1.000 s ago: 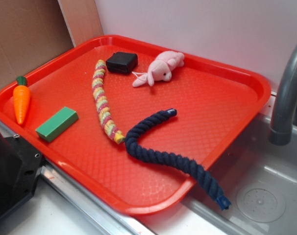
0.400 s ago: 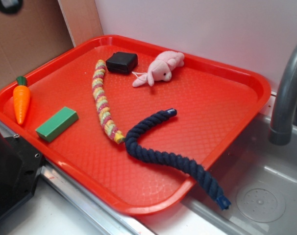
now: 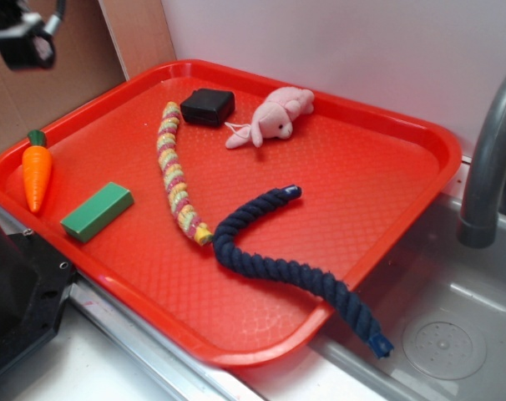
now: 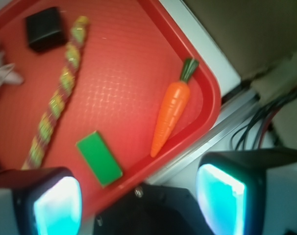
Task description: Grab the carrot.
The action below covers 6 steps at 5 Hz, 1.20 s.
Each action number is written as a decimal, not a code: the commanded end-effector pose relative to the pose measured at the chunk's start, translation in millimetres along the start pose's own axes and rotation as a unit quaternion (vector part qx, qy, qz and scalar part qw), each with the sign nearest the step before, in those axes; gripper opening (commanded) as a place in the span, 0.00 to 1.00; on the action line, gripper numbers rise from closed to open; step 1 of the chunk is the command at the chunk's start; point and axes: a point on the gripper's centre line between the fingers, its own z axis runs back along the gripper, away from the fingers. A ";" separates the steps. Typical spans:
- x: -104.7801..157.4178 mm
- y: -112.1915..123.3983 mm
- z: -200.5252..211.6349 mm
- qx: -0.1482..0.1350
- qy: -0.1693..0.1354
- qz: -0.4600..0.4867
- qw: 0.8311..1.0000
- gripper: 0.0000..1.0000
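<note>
The carrot [image 3: 37, 173] is bright orange with a dark green stem cap and lies flat at the left end of the red tray [image 3: 378, 209]. From the wrist camera the carrot [image 4: 171, 114] lies near the tray's right rim, tip pointing down. My gripper [image 3: 23, 38] hangs high at the top left corner of the exterior view, well above the carrot and apart from it. In the wrist view the gripper [image 4: 138, 205] is open, its two pads wide apart with nothing between them.
On the tray lie a green block [image 3: 97, 210], a yellow-pink braided rope [image 3: 176, 174], a dark blue rope [image 3: 295, 267], a black block [image 3: 208, 106] and a pink plush toy [image 3: 274, 115]. A grey tap [image 3: 491, 159] and sink basin [image 3: 453, 334] stand right; the black robot base [image 3: 15, 292] sits front left.
My gripper has come into the exterior view at the top left and moved down and right. Nothing on the tray has moved.
</note>
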 end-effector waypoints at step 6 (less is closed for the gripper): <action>32.0 54.9 -98.2 -0.057 -0.043 0.091 0.993 1.00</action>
